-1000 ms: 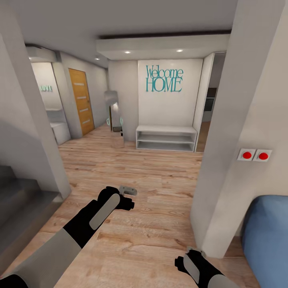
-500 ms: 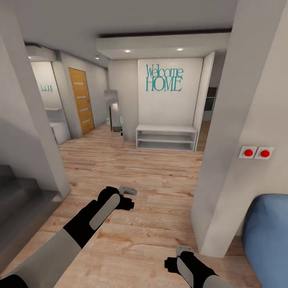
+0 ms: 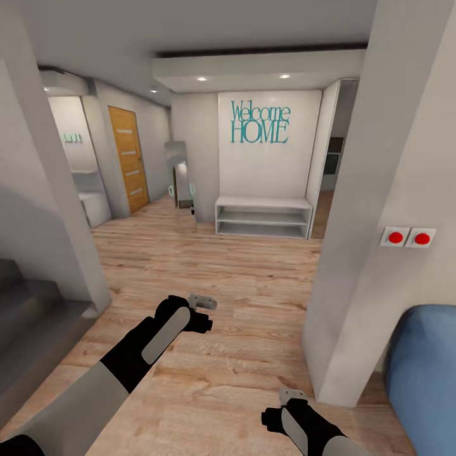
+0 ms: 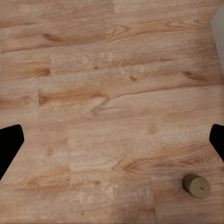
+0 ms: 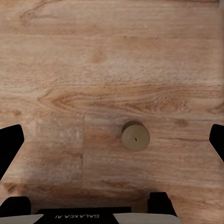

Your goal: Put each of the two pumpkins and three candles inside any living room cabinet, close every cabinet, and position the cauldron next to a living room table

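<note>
The right tool has moved left across the floor over the last second, away from the wall corner, with most of that shift in the first half second and a slight drop lower in the head view. The red switches have edged right and up, so the camera has turned a little.
</note>
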